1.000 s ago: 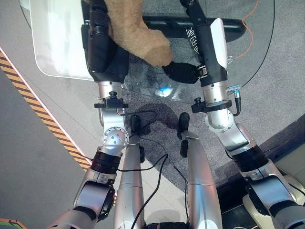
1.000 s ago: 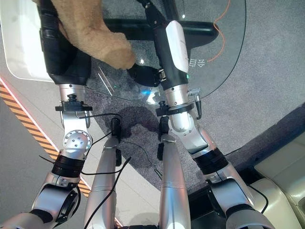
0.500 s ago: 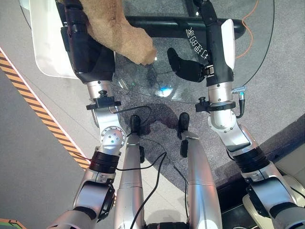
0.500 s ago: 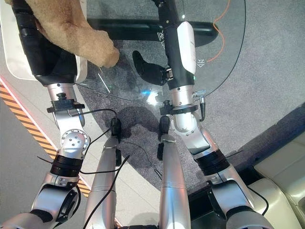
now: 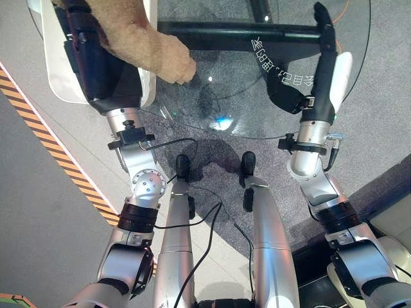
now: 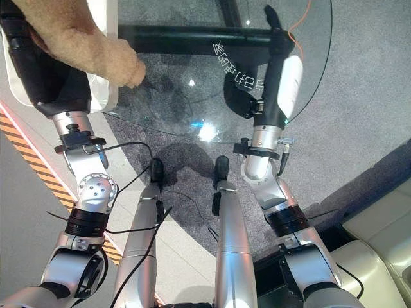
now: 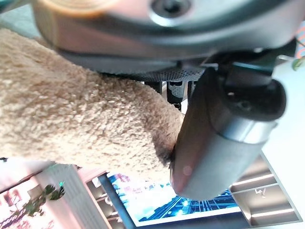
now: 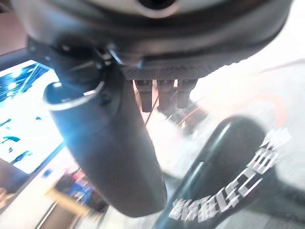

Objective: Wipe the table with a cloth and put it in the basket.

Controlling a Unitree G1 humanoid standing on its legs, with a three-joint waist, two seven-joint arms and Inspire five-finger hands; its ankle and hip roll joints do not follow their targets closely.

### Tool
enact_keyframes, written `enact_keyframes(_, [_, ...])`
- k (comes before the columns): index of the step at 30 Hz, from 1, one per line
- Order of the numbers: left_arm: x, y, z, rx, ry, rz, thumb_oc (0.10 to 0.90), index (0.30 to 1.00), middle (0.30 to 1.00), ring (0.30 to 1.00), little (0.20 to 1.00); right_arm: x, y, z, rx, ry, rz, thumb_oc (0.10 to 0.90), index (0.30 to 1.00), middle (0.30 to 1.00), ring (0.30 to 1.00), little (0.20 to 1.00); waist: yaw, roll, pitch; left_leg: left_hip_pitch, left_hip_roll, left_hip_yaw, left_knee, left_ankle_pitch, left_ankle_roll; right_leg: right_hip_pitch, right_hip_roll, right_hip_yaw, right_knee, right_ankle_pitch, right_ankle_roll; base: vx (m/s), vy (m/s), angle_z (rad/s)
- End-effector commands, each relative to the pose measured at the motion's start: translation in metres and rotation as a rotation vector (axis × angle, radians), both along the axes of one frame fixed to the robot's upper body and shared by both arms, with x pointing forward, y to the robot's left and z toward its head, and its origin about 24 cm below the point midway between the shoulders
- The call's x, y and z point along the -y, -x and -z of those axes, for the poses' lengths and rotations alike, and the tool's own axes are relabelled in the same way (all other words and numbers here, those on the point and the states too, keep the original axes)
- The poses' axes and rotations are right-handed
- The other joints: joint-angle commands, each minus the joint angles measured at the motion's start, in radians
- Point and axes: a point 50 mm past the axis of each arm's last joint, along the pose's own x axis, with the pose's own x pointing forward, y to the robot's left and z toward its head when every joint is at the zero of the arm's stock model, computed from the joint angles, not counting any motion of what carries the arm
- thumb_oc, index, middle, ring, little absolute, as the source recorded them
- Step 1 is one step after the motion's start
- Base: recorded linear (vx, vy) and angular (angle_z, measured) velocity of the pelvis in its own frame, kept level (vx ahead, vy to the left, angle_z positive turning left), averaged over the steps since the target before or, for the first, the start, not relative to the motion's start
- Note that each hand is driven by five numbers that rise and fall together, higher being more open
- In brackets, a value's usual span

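Put-away step in progress, judging by the layout. Tan fleece cloth (image 5: 151, 45) is held over the 10 o'clock part of the round glass desk (image 5: 257, 96), its tip above the glass, bunched against the left hand (image 7: 224, 138). The thumb presses into the pile, so the hand is closed on the cloth. Right hand (image 5: 286, 96) hovers at 2 o'clock over the glass, fingers relaxed, holding nothing.

Next: probably carry the cloth left over the white basket, then let it go.
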Motion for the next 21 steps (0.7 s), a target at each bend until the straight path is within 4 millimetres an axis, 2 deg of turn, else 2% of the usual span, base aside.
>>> enact_keyframes(1, [-0.028,0.033,-0.044,0.270,-0.057,-0.237,0.100,0.300,0.300,0.300,0.200,0.021,0.011,-0.027,0.190,-0.130,0.072,0.800,0.900,0.900,0.900,0.900,0.023,0.000,-0.028,0.031,-0.083,0.122,0.012,-0.067,0.121,0.072,0.104,-0.042,-0.059,-0.015,-0.033,0.00,0.000,0.00])
enact_keyframes(5, [-0.040,0.032,-0.044,0.241,-0.048,-0.305,0.100,0.300,0.300,0.300,0.200,0.047,0.006,-0.010,0.134,-0.231,0.171,0.800,0.900,0.900,0.900,0.900,0.026,0.003,-0.028,0.035,-0.079,0.122,0.011,-0.071,0.123,0.075,0.104,-0.044,-0.054,-0.020,-0.033,0.00,0.000,0.00])
enact_keyframes(6, [-0.041,0.032,-0.045,0.240,-0.048,-0.307,0.100,0.300,0.300,0.300,0.200,0.049,0.006,-0.009,0.133,-0.236,0.175,0.800,0.900,0.900,0.900,0.900,0.026,0.003,-0.028,0.035,-0.079,0.122,0.011,-0.071,0.122,0.075,0.104,-0.044,-0.054,-0.020,-0.033,0.00,0.000,0.00])
enact_keyframes(12, [-0.058,0.029,-0.047,0.198,0.003,-0.397,0.100,0.300,0.300,0.300,0.200,0.079,0.001,0.025,0.034,-0.370,0.295,0.800,0.900,0.900,0.900,0.900,0.029,0.008,-0.028,0.037,-0.078,0.120,0.015,-0.075,0.124,0.077,0.104,-0.046,-0.047,-0.023,-0.036,0.00,0.000,0.00])
enact_keyframes(21, [-0.068,0.029,-0.074,0.125,0.021,-0.598,0.100,0.300,0.300,0.300,0.200,0.101,-0.001,0.053,-0.077,-0.454,0.383,0.800,0.900,0.900,0.900,0.900,0.029,0.003,-0.028,0.037,-0.074,0.120,0.022,-0.078,0.126,0.082,0.104,-0.048,-0.048,-0.022,-0.041,0.00,0.000,0.00])
